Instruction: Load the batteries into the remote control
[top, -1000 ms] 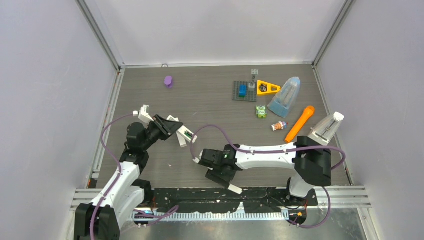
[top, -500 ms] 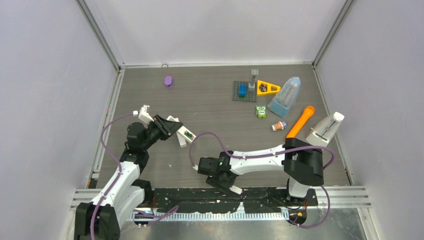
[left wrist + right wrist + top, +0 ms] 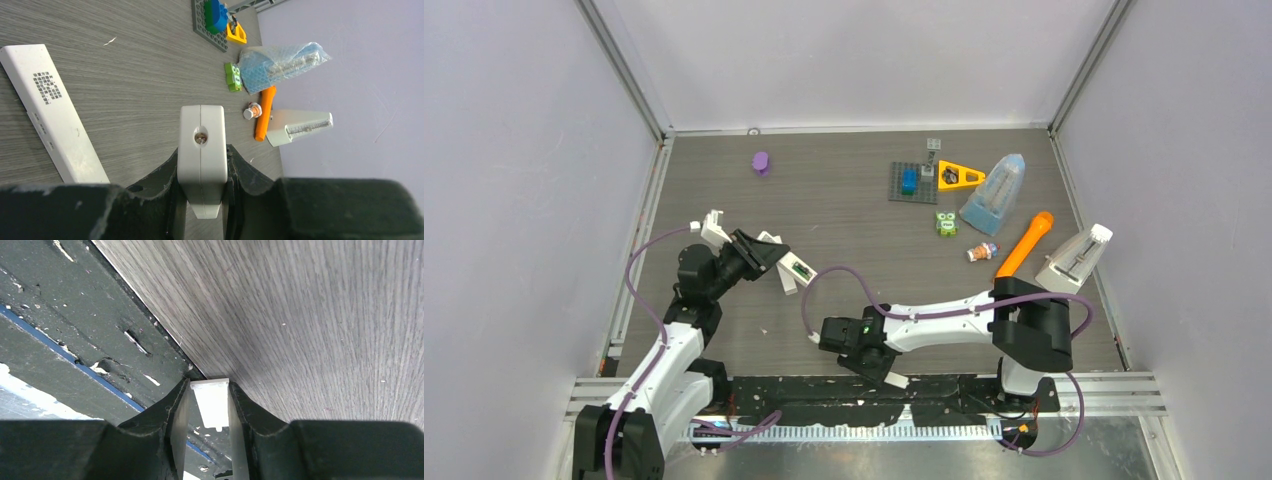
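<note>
Both pinch something white: left tool (image 3: 201,165) the remote (image 3: 201,125), right tool (image 3: 209,385) a flat piece (image 3: 212,407).

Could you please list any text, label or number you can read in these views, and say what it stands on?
Block of small black print on the flat white strip: too small and blurred to read.
No other readable word, brand, number or sign in any view.
</note>
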Action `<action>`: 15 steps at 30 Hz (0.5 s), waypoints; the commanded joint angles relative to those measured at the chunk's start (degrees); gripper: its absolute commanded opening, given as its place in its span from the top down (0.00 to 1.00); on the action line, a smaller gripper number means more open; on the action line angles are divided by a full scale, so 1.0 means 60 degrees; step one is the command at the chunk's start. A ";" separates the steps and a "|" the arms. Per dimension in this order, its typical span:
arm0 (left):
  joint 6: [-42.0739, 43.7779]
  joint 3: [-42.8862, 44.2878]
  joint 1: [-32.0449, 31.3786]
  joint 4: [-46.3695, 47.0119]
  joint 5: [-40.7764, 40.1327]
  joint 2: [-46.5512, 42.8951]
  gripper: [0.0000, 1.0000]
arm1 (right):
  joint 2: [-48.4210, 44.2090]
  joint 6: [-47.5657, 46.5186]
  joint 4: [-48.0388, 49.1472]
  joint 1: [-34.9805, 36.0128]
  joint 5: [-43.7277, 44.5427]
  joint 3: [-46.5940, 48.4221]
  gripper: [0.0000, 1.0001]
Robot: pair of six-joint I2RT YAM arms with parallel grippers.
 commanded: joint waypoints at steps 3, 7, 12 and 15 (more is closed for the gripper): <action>0.0091 0.0372 0.0052 0.0300 0.0053 -0.0128 1.00 | -0.0131 0.0090 0.0292 -0.0032 0.0522 -0.0188 0.73; 0.0081 0.0339 0.0054 0.0302 0.0058 -0.0171 1.00 | -0.0544 0.0120 0.0203 -0.0042 0.0821 -0.0054 0.73; 0.0054 0.0281 0.0051 0.0307 0.0074 -0.0205 1.00 | -0.1336 0.0174 0.0104 -0.0146 0.1384 0.0146 0.73; 0.0003 0.0224 0.0049 0.0367 0.0096 -0.0207 1.00 | -0.1748 0.0273 0.0159 -0.0238 0.1699 0.0194 0.73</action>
